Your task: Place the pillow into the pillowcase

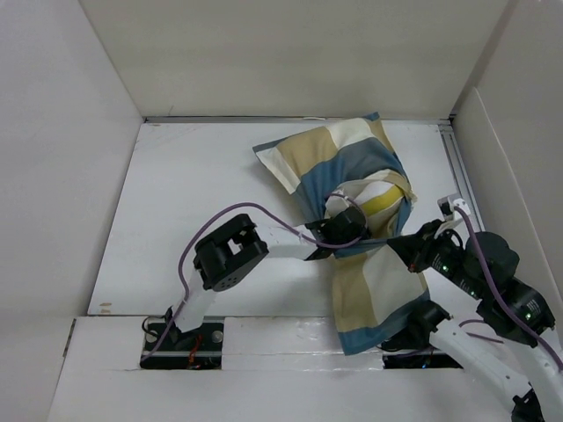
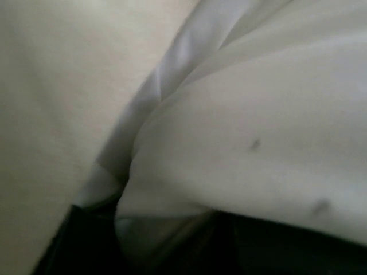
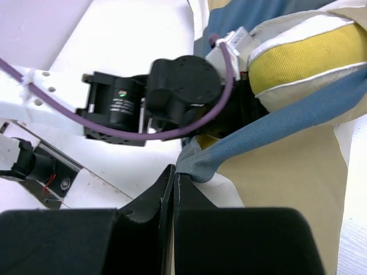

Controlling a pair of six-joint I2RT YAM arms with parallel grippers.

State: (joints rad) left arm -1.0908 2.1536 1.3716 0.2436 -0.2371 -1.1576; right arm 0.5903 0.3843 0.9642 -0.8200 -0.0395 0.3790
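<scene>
The checked pillowcase (image 1: 321,163) lies rumpled at the table's centre right, its lower half (image 1: 380,294) reaching the near edge. The white pillow (image 1: 368,193) with a yellow edge shows through the case's opening; the rest of it is hidden inside. My left gripper (image 1: 345,221) reaches into that opening against the pillow. Its wrist view is filled by white pillow fabric (image 2: 258,143), and the jaws are dark and unreadable. My right gripper (image 3: 174,172) is shut on the blue hem of the pillowcase (image 3: 275,126), just below the pillow's yellow edge (image 3: 304,57). It also shows in the top view (image 1: 398,244).
White walls enclose the table (image 1: 202,193) on the left, back and right. A metal rail (image 1: 462,176) runs along the right side. The left arm's wrist body and purple cable (image 3: 172,97) lie just ahead of my right gripper.
</scene>
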